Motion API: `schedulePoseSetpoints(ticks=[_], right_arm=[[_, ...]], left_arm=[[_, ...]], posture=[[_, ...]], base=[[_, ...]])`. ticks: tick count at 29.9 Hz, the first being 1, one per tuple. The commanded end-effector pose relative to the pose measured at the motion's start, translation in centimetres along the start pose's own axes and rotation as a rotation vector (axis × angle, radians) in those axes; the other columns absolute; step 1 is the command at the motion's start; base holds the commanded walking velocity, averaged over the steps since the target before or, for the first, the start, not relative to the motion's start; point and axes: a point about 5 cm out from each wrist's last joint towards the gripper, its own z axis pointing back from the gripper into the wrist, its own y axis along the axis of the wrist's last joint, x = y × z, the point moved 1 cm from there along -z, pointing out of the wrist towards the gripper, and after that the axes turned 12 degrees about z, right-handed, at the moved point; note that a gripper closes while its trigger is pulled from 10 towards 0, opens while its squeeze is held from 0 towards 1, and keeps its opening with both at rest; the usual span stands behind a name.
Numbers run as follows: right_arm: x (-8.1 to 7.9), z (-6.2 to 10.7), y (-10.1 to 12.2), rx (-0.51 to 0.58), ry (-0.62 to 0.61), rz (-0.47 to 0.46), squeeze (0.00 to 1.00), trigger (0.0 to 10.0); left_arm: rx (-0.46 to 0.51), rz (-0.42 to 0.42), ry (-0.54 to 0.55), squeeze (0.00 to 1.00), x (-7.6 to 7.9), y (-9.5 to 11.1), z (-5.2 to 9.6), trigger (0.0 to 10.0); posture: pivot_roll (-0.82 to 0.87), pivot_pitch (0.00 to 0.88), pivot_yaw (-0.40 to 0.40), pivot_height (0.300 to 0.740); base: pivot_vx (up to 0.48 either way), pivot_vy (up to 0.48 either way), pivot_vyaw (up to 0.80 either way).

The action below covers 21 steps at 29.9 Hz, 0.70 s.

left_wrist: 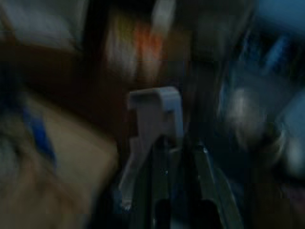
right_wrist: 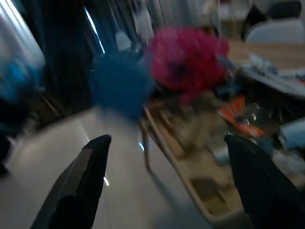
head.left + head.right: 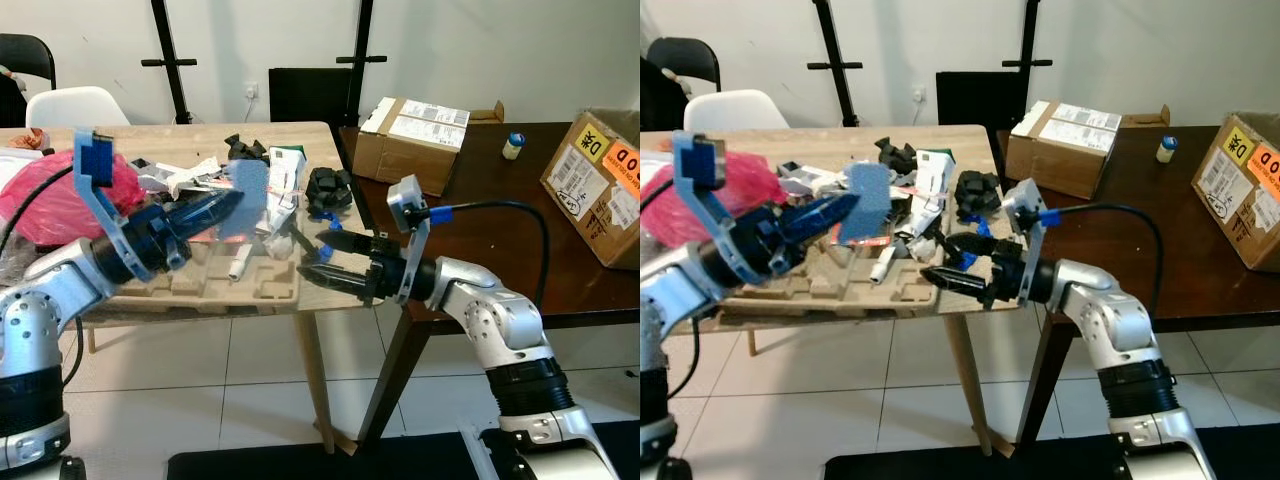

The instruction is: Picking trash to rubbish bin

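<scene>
Left tool grips blue piece; wrist view blurred.

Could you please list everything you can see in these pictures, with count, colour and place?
Light wooden table: one, left, strewn with trash.
Grey-blue piece: one, held at the left gripper's tip.
Moulded pulp tray: one, tan, table's front edge.
Pink plastic bag: one, table's left side.
Black packing pieces: several, table's right side.
Dark wooden table: one, right.
Cardboard boxes: two, brown, on the dark table.
Small bottle: one, blue-capped, between the boxes.
White chair: one, behind, left.
Left gripper: black, shut on the piece.
Right gripper: black, open, at the table's front corner.
</scene>
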Motion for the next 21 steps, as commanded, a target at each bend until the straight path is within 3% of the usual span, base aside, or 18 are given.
schedulePoseSetpoints(ticks=[1,2,3,5,9,13,15,21], right_arm=[[-0.9,0.4,0.7,0.047,0.060,-0.032,0.00,10.0],[-1.7,0.9,0.7,0.054,0.112,-0.055,0.00,10.0],[-1.7,0.9,0.7,0.054,0.112,-0.055,0.00,10.0],[-3.4,2.0,0.0,0.022,0.217,-0.093,0.00,10.0],[-4.7,2.4,-1.2,-0.035,0.303,-0.136,0.00,10.0],[-5.7,2.4,-1.6,-0.036,0.354,-0.206,0.00,10.0],[-6.8,3.0,-3.2,-0.107,0.402,-0.265,0.00,10.0],[-6.8,4.0,-7.1,-0.263,0.362,-0.297,0.00,10.0]], left_arm=[[-0.149,-0.005,0.025,0.00,0.0,-1.8,-0.1,0.0],[-0.227,0.005,0.046,0.00,-0.1,-2.9,0.1,0.0],[-0.227,0.005,0.046,0.00,-0.1,-2.9,0.1,0.0],[-0.368,0.014,0.126,0.00,-0.7,-4.9,0.7,0.0],[-0.470,0.024,0.197,0.00,-1.6,-6.6,1.3,0.0],[-0.510,0.045,0.181,0.00,-1.6,-7.5,1.3,0.0],[-0.529,0.050,0.188,0.00,-2.0,-8.3,1.2,0.0],[-0.630,0.063,0.225,0.00,-2.7,-11.0,1.5,0.0]], posture=[[-0.07,0.035,0.012,0.740],[-0.07,0.036,0.013,0.740],[-0.07,0.036,0.013,0.740],[-0.06,0.037,0.016,0.740],[-0.06,0.038,0.020,0.740],[-0.06,0.036,0.025,0.740],[-0.06,0.034,0.025,0.740],[-0.07,0.032,0.029,0.740]], base=[[0.000,0.000,0.00],[0.000,0.000,0.00],[0.000,0.000,0.00],[0.000,0.000,0.00],[0.000,0.000,0.00],[0.000,0.000,0.00],[0.000,0.000,0.00],[0.000,0.000,0.00]])
